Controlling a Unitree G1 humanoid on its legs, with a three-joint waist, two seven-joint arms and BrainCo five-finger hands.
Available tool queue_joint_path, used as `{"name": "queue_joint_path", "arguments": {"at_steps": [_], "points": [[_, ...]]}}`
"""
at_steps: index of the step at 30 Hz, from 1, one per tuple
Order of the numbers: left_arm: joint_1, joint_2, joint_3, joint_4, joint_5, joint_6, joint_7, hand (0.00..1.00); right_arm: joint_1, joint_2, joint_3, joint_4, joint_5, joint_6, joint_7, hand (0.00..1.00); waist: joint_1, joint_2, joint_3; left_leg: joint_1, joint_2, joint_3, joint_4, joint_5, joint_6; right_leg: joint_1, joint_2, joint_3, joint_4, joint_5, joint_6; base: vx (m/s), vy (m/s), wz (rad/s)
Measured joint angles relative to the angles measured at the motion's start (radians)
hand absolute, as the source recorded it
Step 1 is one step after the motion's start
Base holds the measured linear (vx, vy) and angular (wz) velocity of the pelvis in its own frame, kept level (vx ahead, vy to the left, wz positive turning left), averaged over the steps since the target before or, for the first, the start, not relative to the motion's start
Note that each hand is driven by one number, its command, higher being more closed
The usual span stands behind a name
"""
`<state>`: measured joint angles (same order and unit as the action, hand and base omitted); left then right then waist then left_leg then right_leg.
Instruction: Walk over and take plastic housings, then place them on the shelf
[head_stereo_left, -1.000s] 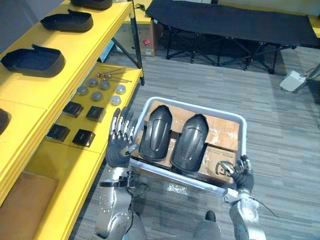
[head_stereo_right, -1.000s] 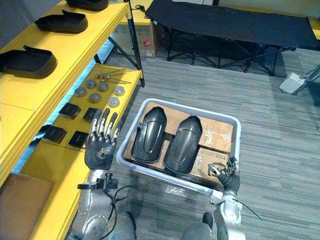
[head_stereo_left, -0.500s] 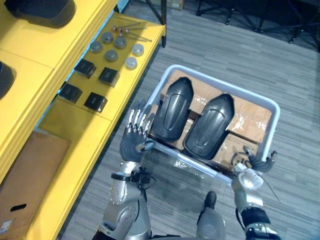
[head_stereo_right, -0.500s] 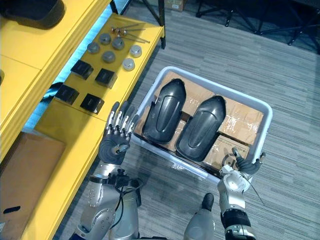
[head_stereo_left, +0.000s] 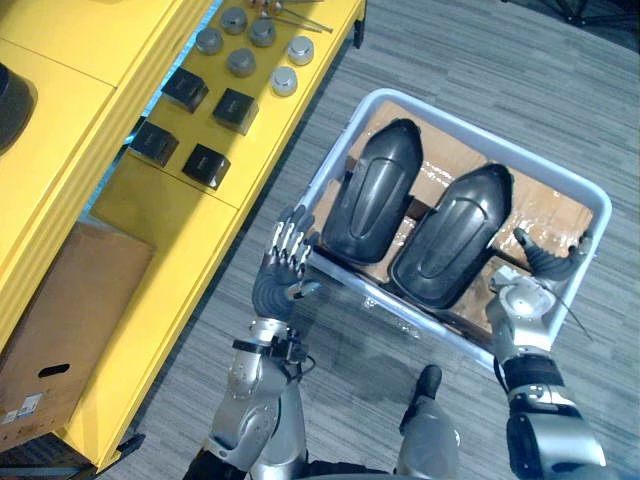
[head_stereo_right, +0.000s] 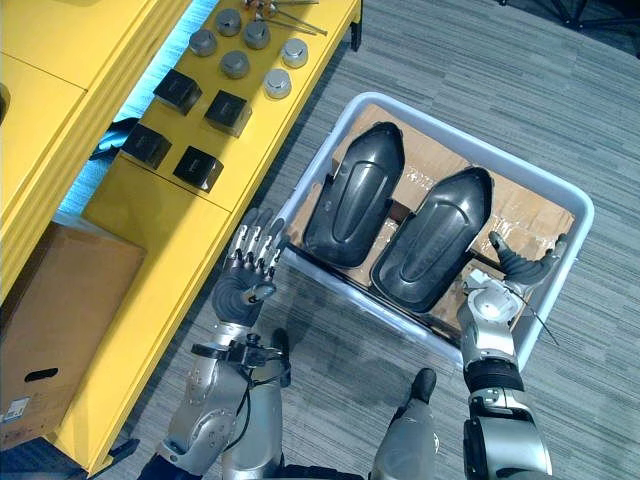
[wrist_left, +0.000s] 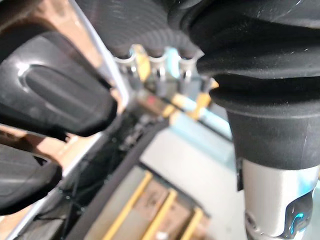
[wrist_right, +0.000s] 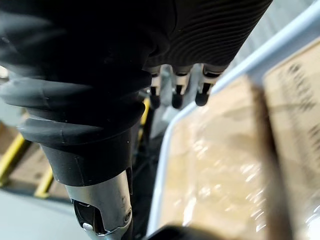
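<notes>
We see glossy dark grey plastic housings (head_stereo_left: 375, 195) in a pale bluish-white bin (head_stereo_left: 400, 308) lined with brown cardboard (head_stereo_left: 550, 215), a bright yellow shelf (head_stereo_left: 170, 215), and grey floor (head_stereo_left: 480, 60) in fine stripes.

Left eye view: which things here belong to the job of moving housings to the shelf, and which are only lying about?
For the job:
plastic housings, two, lying in the white bin; yellow shelf; left hand; right hand.

Lying about:
black boxes and grey discs on the shelf; cardboard box; cardboard under the housings.
</notes>
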<state>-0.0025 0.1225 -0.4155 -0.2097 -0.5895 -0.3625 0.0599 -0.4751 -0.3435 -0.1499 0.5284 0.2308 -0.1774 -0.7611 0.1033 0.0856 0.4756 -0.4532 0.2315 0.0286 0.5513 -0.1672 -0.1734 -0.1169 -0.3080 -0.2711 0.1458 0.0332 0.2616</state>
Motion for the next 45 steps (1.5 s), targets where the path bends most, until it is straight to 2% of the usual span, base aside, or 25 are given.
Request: {"name": "queue_joint_path", "arguments": {"at_steps": [4, 10, 13, 16, 19, 20, 24, 27, 28, 29, 32, 39, 41, 45], "points": [[0.000, -0.018, -0.002, 0.013, 0.000, 0.000, 0.006, 0.00, 0.000, 0.001, 0.041, -0.015, -0.013, 0.006, 0.001, 0.00, -0.001, 0.010, 0.005, 0.006, -0.001, 0.003, -0.002, 0.002, 0.003, -0.013, -0.006, 0.005, 0.031, -0.015, -0.004, -0.02, -0.002, -0.01], [-0.004, -0.023, -0.003, 0.045, 0.002, 0.000, 0.034, 0.00, 0.000, 0.021, 0.076, -0.011, -0.007, 0.092, 0.064, 0.00, 0.000, 0.015, 0.007, 0.010, -0.002, 0.018, -0.021, 0.013, 0.004, -0.040, -0.012, 0.024, 0.052, -0.018, -0.006, -0.04, -0.010, -0.05], [-0.008, -0.024, -0.016, 0.050, 0.003, 0.000, 0.050, 0.00, 0.006, 0.033, 0.092, -0.006, 0.024, 0.117, 0.065, 0.00, -0.002, 0.015, 0.007, 0.009, -0.003, 0.021, -0.021, 0.013, 0.004, -0.043, -0.014, 0.026, 0.053, -0.018, -0.005, -0.01, -0.003, -0.02], [-0.021, -0.033, -0.037, 0.064, 0.008, 0.000, 0.067, 0.00, 0.006, 0.053, 0.116, 0.008, 0.027, 0.170, 0.072, 0.00, -0.001, 0.015, 0.007, -0.004, -0.005, 0.021, -0.021, 0.016, 0.008, -0.058, -0.017, 0.026, 0.059, -0.018, -0.005, 0.00, 0.000, 0.00], [-0.024, -0.051, -0.038, 0.083, 0.008, 0.000, 0.093, 0.00, -0.006, 0.056, 0.115, 0.025, 0.031, 0.187, 0.062, 0.00, -0.001, 0.015, 0.007, -0.002, -0.007, 0.021, -0.021, 0.017, 0.009, -0.058, -0.020, 0.025, 0.065, -0.018, -0.005, 0.00, 0.000, 0.00], [-0.029, -0.053, -0.039, 0.084, 0.008, 0.001, 0.099, 0.00, -0.019, 0.054, 0.115, 0.052, 0.031, 0.188, 0.061, 1.00, -0.001, 0.015, 0.007, -0.003, -0.007, 0.021, -0.021, 0.018, 0.009, -0.060, -0.020, 0.025, 0.067, -0.018, -0.006, 0.00, 0.000, 0.00], [-0.062, -0.055, -0.040, 0.138, 0.012, 0.013, 0.135, 0.00, -0.101, 0.036, 0.113, 0.172, 0.038, 0.197, 0.065, 1.00, 0.002, 0.016, 0.007, -0.007, -0.007, 0.019, -0.023, 0.021, 0.010, -0.064, -0.021, 0.024, 0.073, -0.019, -0.006, -0.05, -0.003, 0.00], [-0.092, -0.058, -0.040, 0.185, 0.012, 0.024, 0.136, 0.00, -0.163, -0.037, 0.112, 0.293, 0.080, 0.205, 0.100, 1.00, 0.005, 0.025, 0.004, -0.029, -0.011, 0.006, -0.022, 0.027, 0.010, -0.079, -0.022, 0.016, 0.080, -0.019, -0.006, -0.07, 0.000, 0.10], [-0.106, -0.061, -0.040, 0.204, 0.012, 0.033, 0.137, 0.00, -0.193, -0.081, 0.108, 0.358, 0.138, 0.222, 0.131, 1.00, 0.007, 0.031, 0.004, -0.039, -0.014, -0.004, -0.024, 0.034, 0.009, -0.082, -0.023, 0.003, 0.085, -0.019, -0.006, -0.07, -0.004, 0.20], [-0.126, -0.066, -0.040, 0.230, 0.011, 0.038, 0.136, 0.00, -0.221, -0.126, 0.100, 0.424, 0.177, 0.254, 0.170, 1.00, 0.022, 0.040, 0.005, -0.040, -0.017, -0.014, -0.028, 0.037, 0.011, -0.081, -0.023, -0.005, 0.090, -0.019, -0.006, -0.07, -0.006, 0.20], [-0.138, -0.088, -0.039, 0.253, 0.004, 0.038, 0.135, 0.00, -0.261, -0.186, 0.081, 0.536, 0.188, 0.292, 0.221, 1.00, 0.046, 0.058, -0.002, -0.038, -0.030, -0.038, -0.055, 0.062, 0.006, -0.071, -0.026, -0.033, 0.091, -0.021, -0.009, -0.05, -0.020, 0.26], [-0.134, -0.090, -0.040, 0.273, -0.004, 0.038, 0.125, 0.00, -0.280, -0.228, 0.001, 0.591, 0.188, 0.356, 0.223, 1.00, 0.061, 0.094, -0.025, -0.037, -0.053, -0.081, -0.071, 0.086, 0.006, -0.049, -0.041, -0.084, 0.125, -0.045, -0.006, -0.03, -0.011, 0.22], [-0.124, -0.089, -0.041, 0.273, -0.006, 0.038, 0.119, 0.00, -0.280, -0.242, -0.024, 0.611, 0.188, 0.360, 0.219, 1.00, 0.065, 0.110, -0.035, -0.037, -0.063, -0.094, -0.077, 0.088, 0.010, -0.038, -0.046, -0.096, 0.129, -0.048, -0.006, -0.05, 0.003, 0.17], [-0.099, -0.084, -0.045, 0.263, -0.040, 0.038, 0.110, 0.00, -0.281, -0.250, -0.052, 0.644, 0.176, 0.349, 0.218, 1.00, 0.066, 0.116, -0.039, -0.023, -0.076, -0.102, -0.092, 0.099, 0.013, -0.020, -0.055, -0.113, 0.127, -0.049, -0.006, -0.05, 0.011, 0.14]]}}
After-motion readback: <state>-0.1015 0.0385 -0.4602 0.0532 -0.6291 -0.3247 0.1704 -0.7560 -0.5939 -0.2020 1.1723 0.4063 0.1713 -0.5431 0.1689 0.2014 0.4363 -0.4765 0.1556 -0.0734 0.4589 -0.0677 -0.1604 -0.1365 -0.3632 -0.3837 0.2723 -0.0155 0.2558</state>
